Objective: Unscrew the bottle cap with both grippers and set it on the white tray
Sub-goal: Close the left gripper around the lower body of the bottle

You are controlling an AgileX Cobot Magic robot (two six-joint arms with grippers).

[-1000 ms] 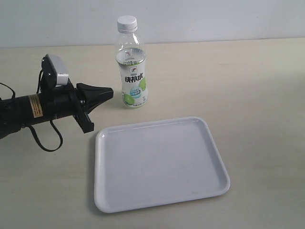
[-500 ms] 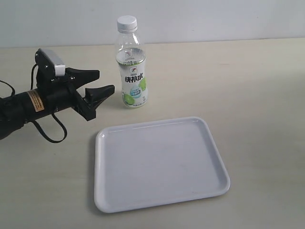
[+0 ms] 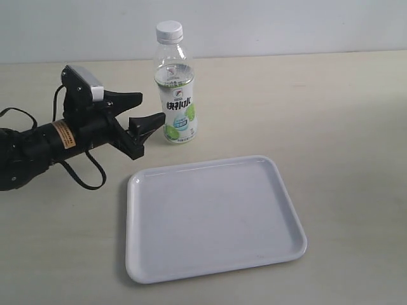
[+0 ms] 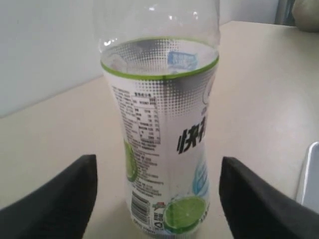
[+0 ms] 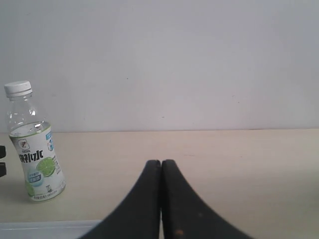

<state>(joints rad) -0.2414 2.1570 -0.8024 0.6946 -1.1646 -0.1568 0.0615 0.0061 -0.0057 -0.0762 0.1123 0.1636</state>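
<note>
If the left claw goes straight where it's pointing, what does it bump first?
Most likely the bottle. The left gripper is open and points at the bottle's labelled lower half, and the wrist view shows the label between its jaws with nothing in the way.

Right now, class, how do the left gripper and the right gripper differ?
The left gripper is open; the right gripper is shut. The left gripper faces the bottle up close, not touching it; the right gripper sits well back from it. Both have black fingers and hold nothing.
</note>
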